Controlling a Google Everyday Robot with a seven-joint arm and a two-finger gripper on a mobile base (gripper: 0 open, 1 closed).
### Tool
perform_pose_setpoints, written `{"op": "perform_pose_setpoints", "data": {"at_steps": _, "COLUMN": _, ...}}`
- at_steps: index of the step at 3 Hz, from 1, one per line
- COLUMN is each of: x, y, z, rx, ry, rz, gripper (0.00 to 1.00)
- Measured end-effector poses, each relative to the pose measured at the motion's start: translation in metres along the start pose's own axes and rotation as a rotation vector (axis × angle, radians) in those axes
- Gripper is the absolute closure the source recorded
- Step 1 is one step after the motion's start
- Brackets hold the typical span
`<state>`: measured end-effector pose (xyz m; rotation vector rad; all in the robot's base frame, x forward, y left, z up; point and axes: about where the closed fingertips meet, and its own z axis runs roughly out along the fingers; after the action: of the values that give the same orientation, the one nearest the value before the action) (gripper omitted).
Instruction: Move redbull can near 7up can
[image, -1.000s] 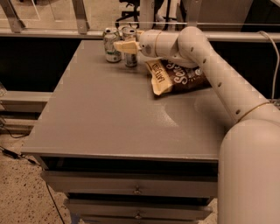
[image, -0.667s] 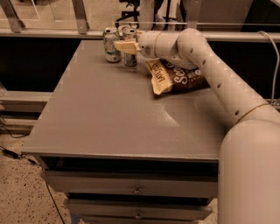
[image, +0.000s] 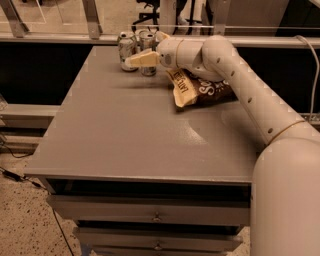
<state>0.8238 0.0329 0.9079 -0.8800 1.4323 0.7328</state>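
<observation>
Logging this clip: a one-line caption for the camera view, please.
The gripper sits at the redbull can, beside the 7up can at the far edge of the table; chip bag nearby.

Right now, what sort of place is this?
Probably an office or lab: a grey drawer cabinet, an office chair behind it, speckled floor. The gripper is at the redbull can beside the 7up can, at the cabinet's far edge.

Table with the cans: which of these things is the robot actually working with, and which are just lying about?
In the job: redbull can, 7up can beside it, gripper at the redbull can.
Just lying about: brown chip bag, right of the cans.
</observation>
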Motion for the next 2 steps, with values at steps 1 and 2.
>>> {"op": "perform_pose_setpoints", "data": {"at_steps": 1, "x": -0.012, "y": 0.005, "z": -0.026, "rx": 0.007, "ry": 0.011, "rz": -0.038, "gripper": 0.00}}
{"op": "perform_pose_setpoints", "data": {"at_steps": 2, "x": -0.039, "y": 0.012, "z": -0.061, "rx": 0.009, "ry": 0.027, "rz": -0.098, "gripper": 0.00}}
